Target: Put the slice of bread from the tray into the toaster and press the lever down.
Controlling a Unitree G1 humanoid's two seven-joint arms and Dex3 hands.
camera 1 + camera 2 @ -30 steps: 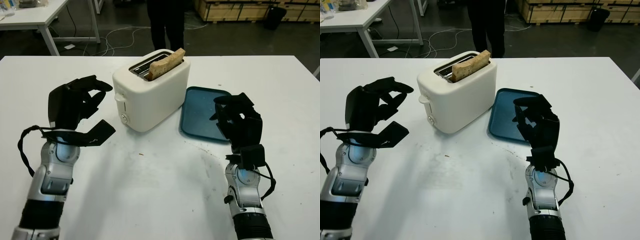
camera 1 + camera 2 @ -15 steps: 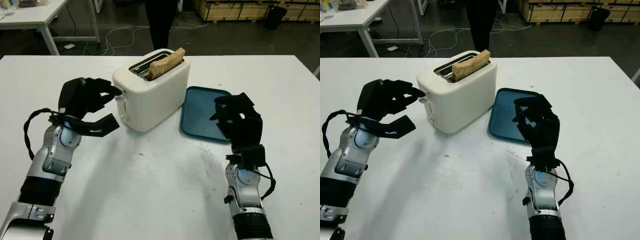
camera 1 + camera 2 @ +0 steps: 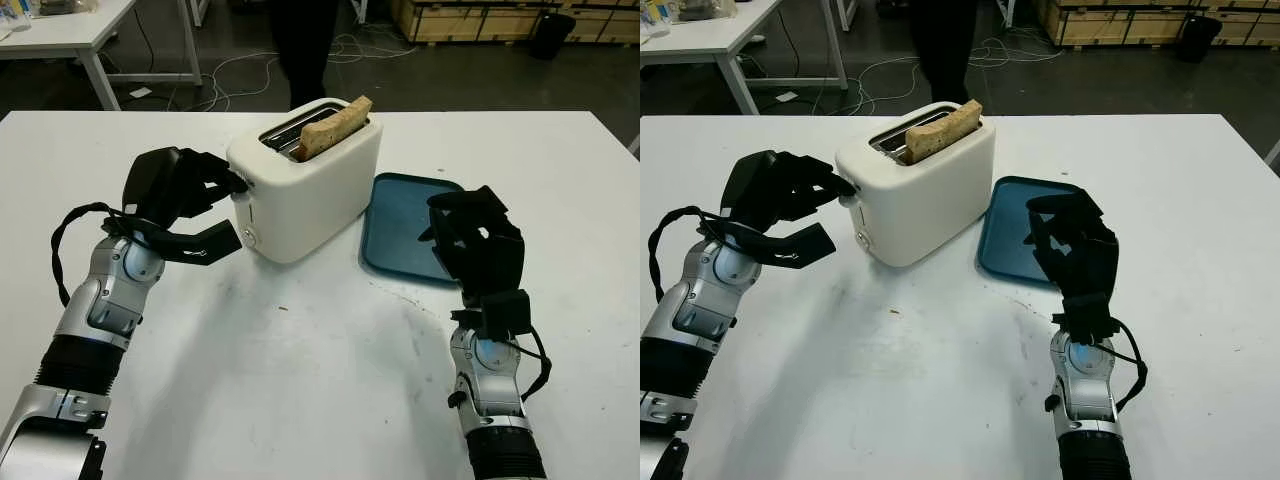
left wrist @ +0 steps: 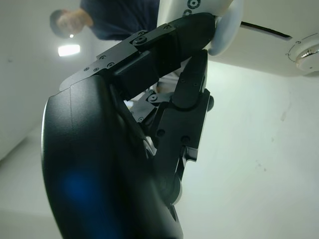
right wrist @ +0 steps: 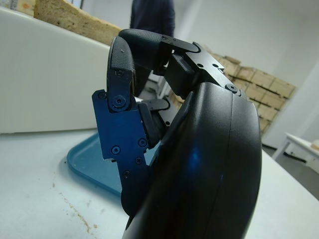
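Note:
A white toaster (image 3: pixel 305 185) stands mid-table with a slice of bread (image 3: pixel 336 124) sticking up from its slot. My left hand (image 3: pixel 230 208) is at the toaster's left end, fingers curled, one fingertip (image 4: pixel 199 22) lying on the white lever knob (image 4: pixel 224 35), thumb stretched out below. The lever sits high on that end. A teal tray (image 3: pixel 405 225) lies bare to the right of the toaster. My right hand (image 3: pixel 472 235) hovers by the tray's near right edge, fingers curled and holding nothing.
A person in dark clothes (image 3: pixel 300 40) stands behind the table's far edge. Another white table (image 3: pixel 90 30) is at the back left, wooden crates (image 3: pixel 470 18) at the back right. Crumbs dot the white tabletop (image 3: pixel 300 380) in front of the tray.
My left hand has swung right and forward from the open tabletop until its fingertips reached the toaster's lever. The person behind has stepped left. My right hand has not moved.

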